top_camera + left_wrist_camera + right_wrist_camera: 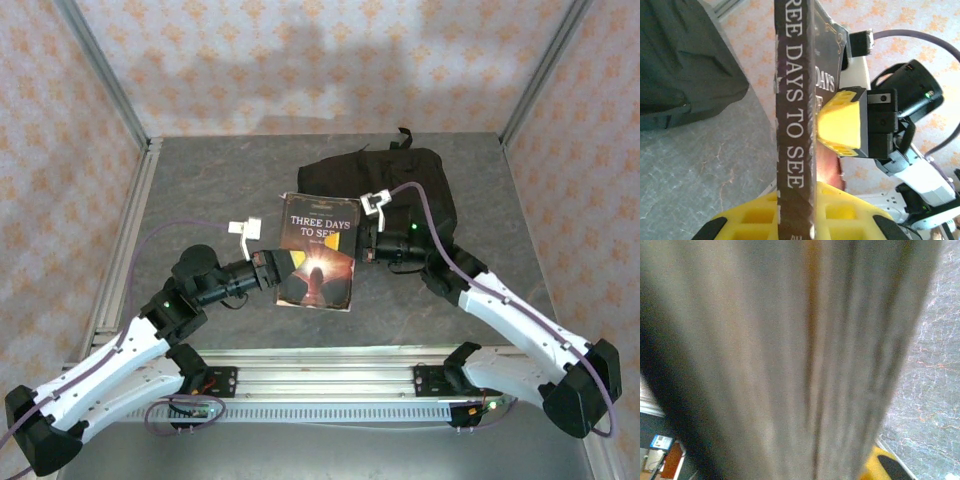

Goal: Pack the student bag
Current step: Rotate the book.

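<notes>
1. Top view: the left gripper (283, 263) at 9 o'clock and the right gripper (361, 250) at 3 o'clock each pinched an edge of the book (320, 262), probably sharing its weight on the way to the student bag (400, 185). The student bag lay at 1 o'clock on the grey table (200, 190), which was enclosed by patterned walls (300, 60).
2. Left wrist: the jaws clamped the book's spine at 6 o'clock, and the student bag (680, 65) sat at 10 o'clock.
3. Right wrist: blurred page edges (790, 355) pressed close to the lens, which fitted a pinch, and mottled table (927, 390) showed at 3 o'clock.
</notes>
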`<state>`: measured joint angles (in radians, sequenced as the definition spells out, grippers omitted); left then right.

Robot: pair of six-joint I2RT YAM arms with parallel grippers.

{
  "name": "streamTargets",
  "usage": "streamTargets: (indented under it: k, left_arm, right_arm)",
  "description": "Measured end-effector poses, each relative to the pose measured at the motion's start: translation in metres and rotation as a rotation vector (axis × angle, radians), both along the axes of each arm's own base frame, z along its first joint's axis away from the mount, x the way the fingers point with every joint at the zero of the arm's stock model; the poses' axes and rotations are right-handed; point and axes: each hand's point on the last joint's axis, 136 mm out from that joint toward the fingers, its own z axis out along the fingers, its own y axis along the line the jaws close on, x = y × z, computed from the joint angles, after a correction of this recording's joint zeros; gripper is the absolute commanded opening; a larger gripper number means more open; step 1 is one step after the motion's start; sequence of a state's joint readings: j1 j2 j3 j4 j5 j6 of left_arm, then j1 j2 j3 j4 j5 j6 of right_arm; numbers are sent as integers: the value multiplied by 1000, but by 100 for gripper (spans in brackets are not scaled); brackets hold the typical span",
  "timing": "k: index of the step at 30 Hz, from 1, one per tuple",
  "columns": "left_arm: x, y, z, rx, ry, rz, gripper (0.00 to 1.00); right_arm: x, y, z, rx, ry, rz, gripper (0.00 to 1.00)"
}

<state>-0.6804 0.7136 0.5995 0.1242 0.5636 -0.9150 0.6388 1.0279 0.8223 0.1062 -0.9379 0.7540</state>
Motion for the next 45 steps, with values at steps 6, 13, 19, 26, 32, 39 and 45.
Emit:
streamTargets:
  k: [6,13,19,26,32,39,45]
  left_arm:
    - [5,2,-4,5,21,29,56]
    - [24,10,-33,-61,146,153,62]
    - [46,8,-62,-128,256,253,62]
    - [52,-3,-42,-215,240,269,62]
    - [65,-12,-44,-241,259,291,61]
    - [77,-17,-35,-270,250,316,57]
    - [81,-19,-20,-304,234,323,44]
  right_arm:
    - [5,-9,-3,6,9,-99,0]
    - [40,-48,-20,44,104,-456,0]
    - [68,-69,-34,96,181,-668,0]
    - [85,-69,-32,169,228,-741,0]
    - [85,-63,-21,237,243,-740,0]
    - [79,-53,-15,270,239,-722,0]
    - [76,-52,-24,269,240,-735,0]
